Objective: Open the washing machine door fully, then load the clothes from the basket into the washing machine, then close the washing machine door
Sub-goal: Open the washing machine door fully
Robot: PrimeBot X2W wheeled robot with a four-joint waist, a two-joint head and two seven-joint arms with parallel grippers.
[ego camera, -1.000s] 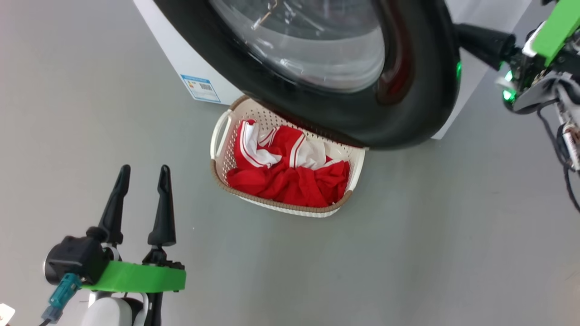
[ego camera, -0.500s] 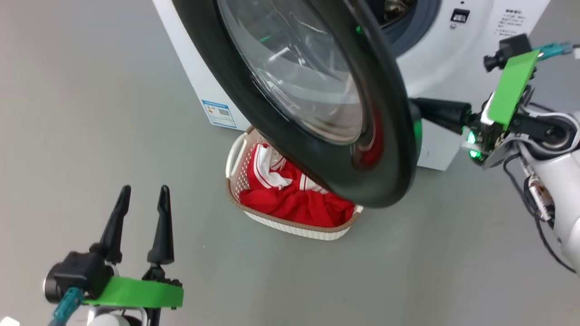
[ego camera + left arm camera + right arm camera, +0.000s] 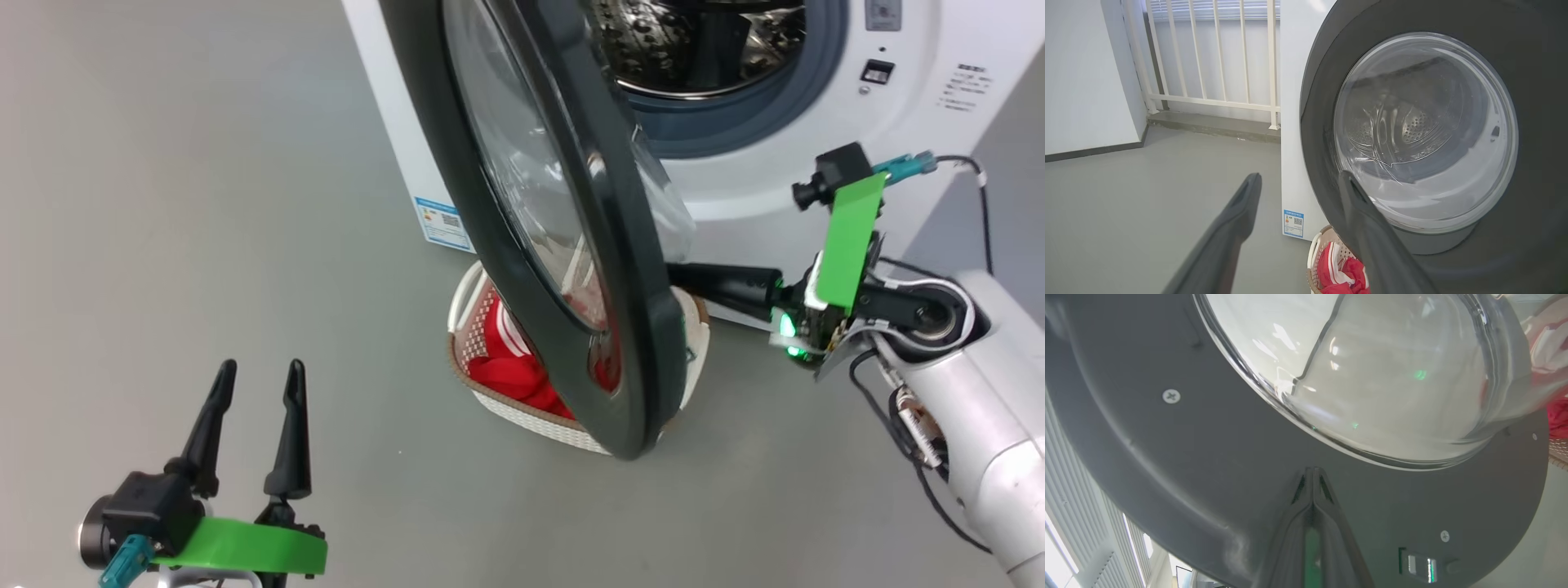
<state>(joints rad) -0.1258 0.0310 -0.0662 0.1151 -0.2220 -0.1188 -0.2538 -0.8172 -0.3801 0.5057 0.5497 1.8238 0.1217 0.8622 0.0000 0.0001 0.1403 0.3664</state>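
The washing machine [image 3: 816, 139] stands at the top right, its steel drum [image 3: 694, 41] exposed. The washing machine door [image 3: 571, 245] hangs swung out, almost edge-on to the head view. My right gripper [image 3: 682, 276] is shut and empty, its tips pressed against the door's grey inner face [image 3: 1208, 465] just below the glass bowl [image 3: 1372, 375]. The basket [image 3: 522, 412] sits on the floor under the door, with the red and white clothes [image 3: 506, 367] in it, partly hidden by the door. My left gripper [image 3: 257, 376] stands open and empty at the lower left, well apart from the basket.
Grey floor [image 3: 204, 204] spreads to the left and front. In the left wrist view a white railing [image 3: 1216, 61] and a wall [image 3: 1086, 73] stand beyond the machine's side, which carries a blue sticker [image 3: 1293, 223]. A latch [image 3: 1419, 565] sits low on the door's inner face.
The head camera has shifted. The door has swung further open, from facing the camera to nearly edge-on, with the shut right gripper following behind it. The left gripper has moved a little way, still open.
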